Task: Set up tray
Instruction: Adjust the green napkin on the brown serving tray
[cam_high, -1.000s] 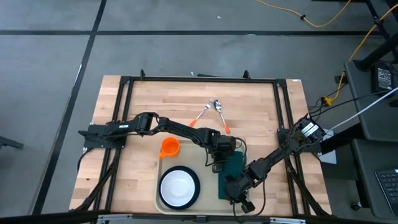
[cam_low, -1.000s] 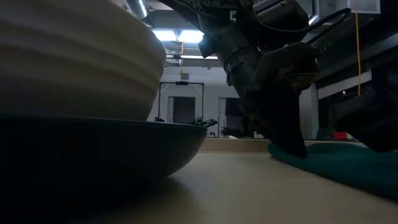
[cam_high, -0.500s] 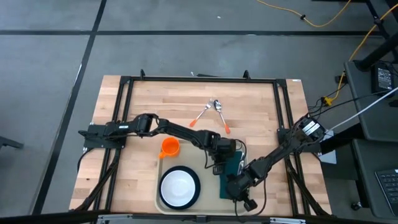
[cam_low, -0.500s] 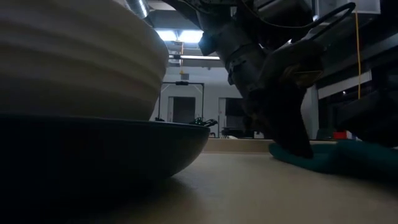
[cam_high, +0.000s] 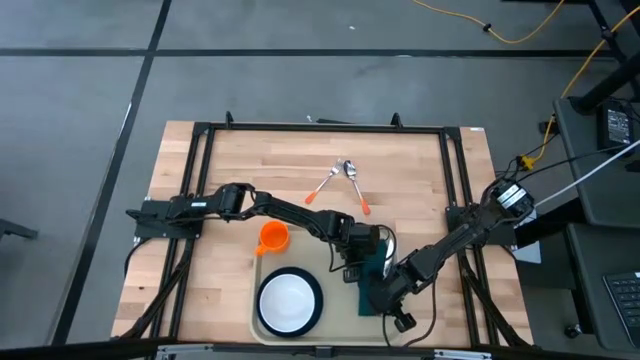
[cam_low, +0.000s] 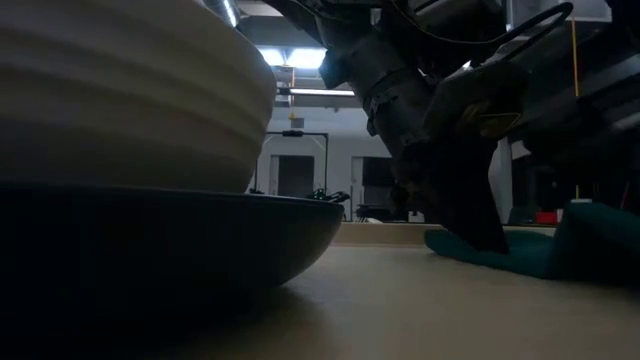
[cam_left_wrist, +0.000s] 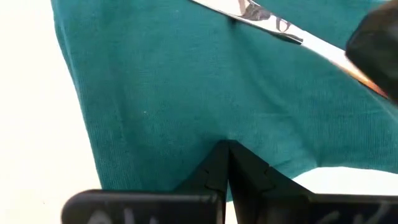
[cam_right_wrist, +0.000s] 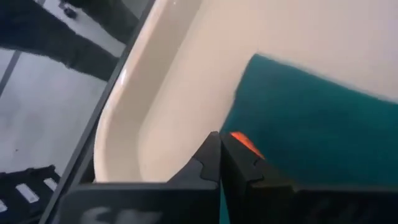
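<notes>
No readable writing anywhere. Left arm reaches across the desk (cam_high: 230, 160), left pincer (cam_high: 358, 262) shut, tips pressed on the green napkin (cam_left_wrist: 186, 93). Right arm comes in from the desk's right side, right pincer (cam_high: 383, 297) shut on the napkin's near end, an orange-handled utensil (cam_right_wrist: 245, 144) at its tips. Tray (cam_high: 335, 318) sits at the near desk edge, carrying bowl (cam_high: 288, 300) on plate, orange cup (cam_high: 273, 236) and napkin.

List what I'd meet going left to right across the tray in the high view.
Orange cup at the tray's far left corner → white bowl on its dark plate → left gripper pressing on the green napkin → right gripper at the napkin's right side.
</notes>
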